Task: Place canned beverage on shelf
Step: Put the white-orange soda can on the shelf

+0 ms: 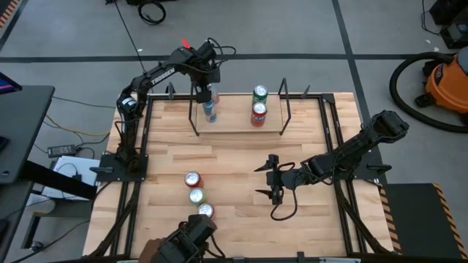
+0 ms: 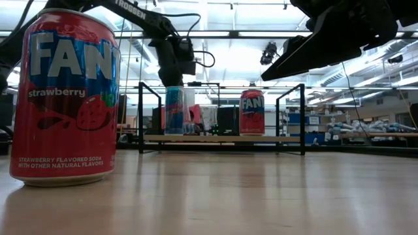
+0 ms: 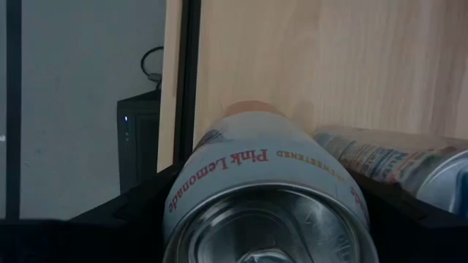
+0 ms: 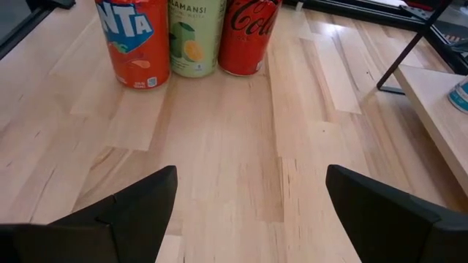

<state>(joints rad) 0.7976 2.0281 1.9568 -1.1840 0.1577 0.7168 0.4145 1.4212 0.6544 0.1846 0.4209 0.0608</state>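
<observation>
At the shelf's (image 1: 238, 120) left end, a Pink Lemonade can (image 3: 270, 190) is held upright by the left tool (image 1: 204, 92), pinched between its fingers just beside a blue can (image 1: 210, 111) standing on the plank. A red Fanta can and a green can are seen near the right end of the shelf. Over the middle of the worktop (image 1: 234, 164), the right tool (image 1: 266, 180) is kept with its fingers spread wide and nothing between them. Three more cans (image 1: 196, 195) are lined up near the front edge.
</observation>
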